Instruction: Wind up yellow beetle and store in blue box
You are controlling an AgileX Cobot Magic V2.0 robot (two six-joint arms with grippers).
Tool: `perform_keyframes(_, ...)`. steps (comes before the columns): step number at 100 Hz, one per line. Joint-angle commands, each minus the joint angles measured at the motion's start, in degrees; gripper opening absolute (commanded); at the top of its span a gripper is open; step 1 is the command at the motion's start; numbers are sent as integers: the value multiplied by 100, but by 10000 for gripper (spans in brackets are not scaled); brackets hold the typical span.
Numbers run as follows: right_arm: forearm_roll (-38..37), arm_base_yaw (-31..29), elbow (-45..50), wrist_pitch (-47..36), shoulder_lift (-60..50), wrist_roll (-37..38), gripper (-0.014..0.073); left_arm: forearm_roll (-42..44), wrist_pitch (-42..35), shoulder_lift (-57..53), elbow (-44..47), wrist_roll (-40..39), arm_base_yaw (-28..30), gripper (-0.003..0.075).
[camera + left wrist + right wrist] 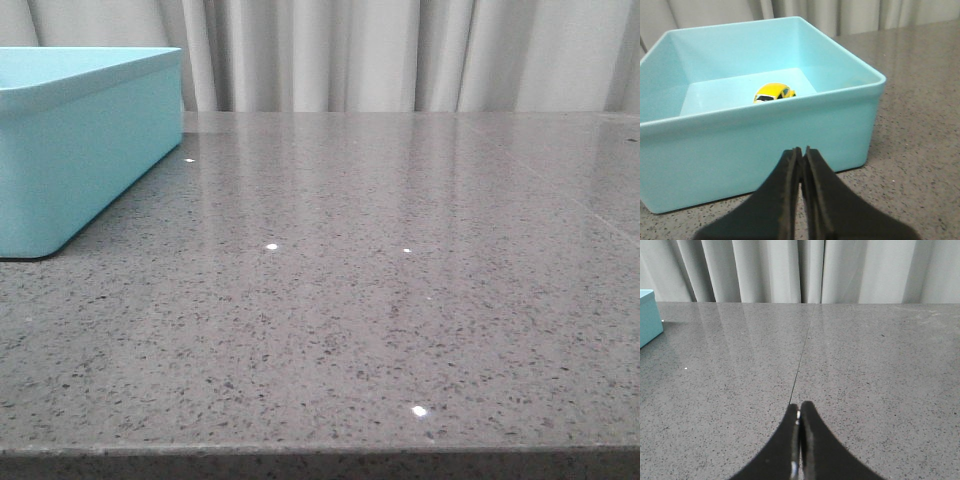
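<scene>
The yellow beetle sits on the floor inside the blue box, near its near wall. In the front view the blue box stands at the far left of the table and the beetle is hidden by its wall. My left gripper is shut and empty, just outside the box's near wall, above the table. My right gripper is shut and empty over bare tabletop, with a corner of the box off to its side. Neither gripper shows in the front view.
The grey speckled stone table has a thin seam running away from my right gripper. White curtains hang behind the table's far edge. The table's front edge is close to the camera.
</scene>
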Motion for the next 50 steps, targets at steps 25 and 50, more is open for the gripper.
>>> perform_keyframes(25,-140,0,-132,-459,67,-48,-67,679,-945,-553,551,-1261,490,-19)
perform_keyframes(50,-140,0,-132,-459,67,-48,-67,1520,-1741,-850,1047,-1763,902,-19)
